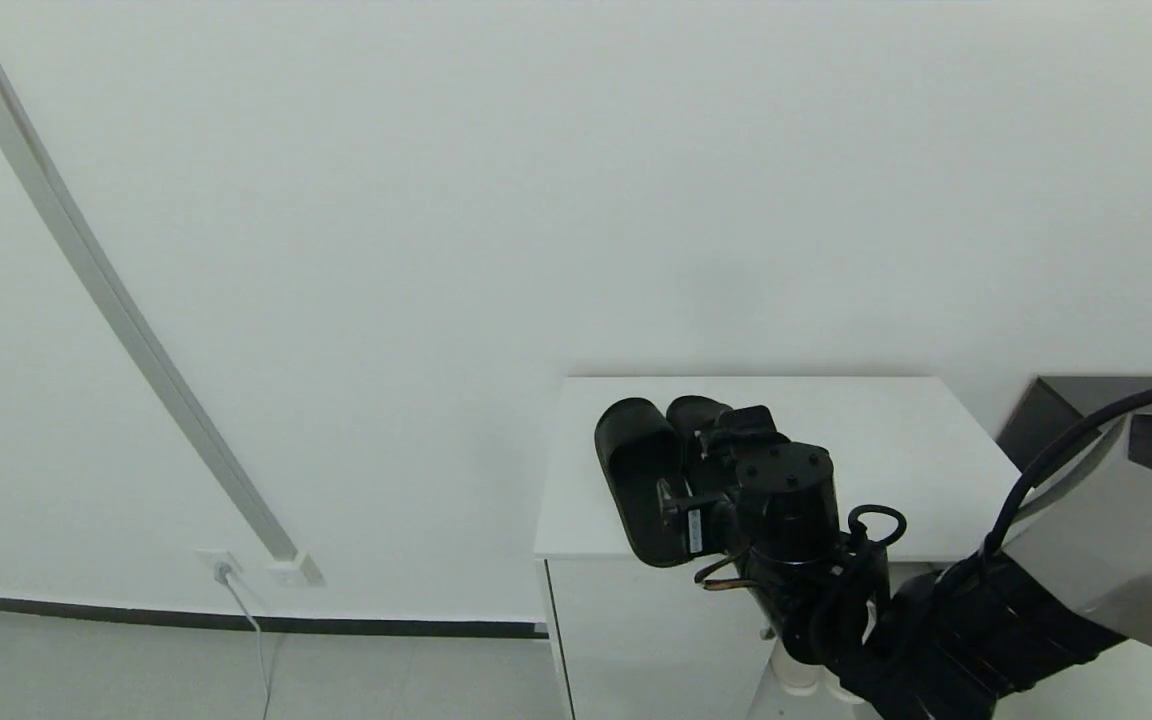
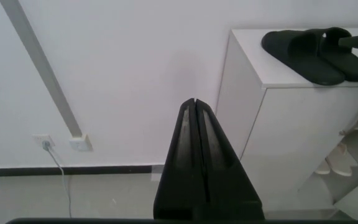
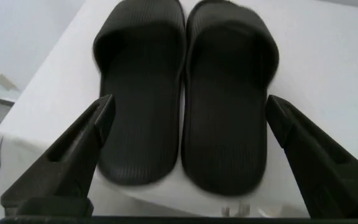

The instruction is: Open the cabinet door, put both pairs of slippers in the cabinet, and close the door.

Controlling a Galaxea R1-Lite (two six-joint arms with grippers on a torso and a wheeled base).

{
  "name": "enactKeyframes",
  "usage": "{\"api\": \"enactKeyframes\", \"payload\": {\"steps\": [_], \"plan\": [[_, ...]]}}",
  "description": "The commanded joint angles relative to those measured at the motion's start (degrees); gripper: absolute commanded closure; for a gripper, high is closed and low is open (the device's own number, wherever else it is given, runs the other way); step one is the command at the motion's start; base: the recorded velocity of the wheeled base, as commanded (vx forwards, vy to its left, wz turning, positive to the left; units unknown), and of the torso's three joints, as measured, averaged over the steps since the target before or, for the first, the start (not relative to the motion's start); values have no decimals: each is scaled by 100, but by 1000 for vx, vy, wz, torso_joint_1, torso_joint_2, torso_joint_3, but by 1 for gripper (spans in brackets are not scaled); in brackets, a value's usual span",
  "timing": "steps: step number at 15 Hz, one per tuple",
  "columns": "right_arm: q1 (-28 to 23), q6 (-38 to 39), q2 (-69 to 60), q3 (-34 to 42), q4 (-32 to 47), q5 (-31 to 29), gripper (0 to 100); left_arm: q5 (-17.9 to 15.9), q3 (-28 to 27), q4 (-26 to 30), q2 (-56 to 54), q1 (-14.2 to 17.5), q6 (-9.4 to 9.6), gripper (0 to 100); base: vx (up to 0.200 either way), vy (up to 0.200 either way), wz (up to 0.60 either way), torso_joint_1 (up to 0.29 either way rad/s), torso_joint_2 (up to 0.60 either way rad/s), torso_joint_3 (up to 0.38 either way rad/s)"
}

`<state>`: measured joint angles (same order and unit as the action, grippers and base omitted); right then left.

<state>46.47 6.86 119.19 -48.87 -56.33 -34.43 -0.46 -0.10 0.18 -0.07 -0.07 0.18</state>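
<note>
Pickup of black slippers (image 3: 222, 106) atop cabinet (image 1: 896, 450): right pincer (image 3: 189, 106) flanks them, spread, and must pinch both next; left pincer (image 2: 195, 106) is pressed together.

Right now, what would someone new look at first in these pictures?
The pair of black slippers, side by side on top of the white cabinet. The right tool is open right at them, a finger on each side. Lower down, a white pair sits inside the cabinet.

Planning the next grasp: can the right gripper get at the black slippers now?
Probably yes: the right gripper is open and aimed straight at the black slippers on the cabinet top, with nothing between them.
</note>
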Motion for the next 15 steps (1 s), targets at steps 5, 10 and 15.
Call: {"api": "enactKeyframes", "payload": {"steps": [5, 10, 15], "plan": [[-33, -36, 140, -228, -9, -3, 0, 11, 1, -1, 7, -1, 8, 100, 0, 0, 0, 0, 0, 0], [-68, -106, 527, -580, -9, 59, 0, 11, 1, -1, 7, -1, 8, 100, 0, 0, 0, 0, 0, 0], [-156, -106, 1001, -861, -36, 76, 0, 11, 1, -1, 7, -1, 8, 100, 0, 0, 0, 0, 0, 0]]}}
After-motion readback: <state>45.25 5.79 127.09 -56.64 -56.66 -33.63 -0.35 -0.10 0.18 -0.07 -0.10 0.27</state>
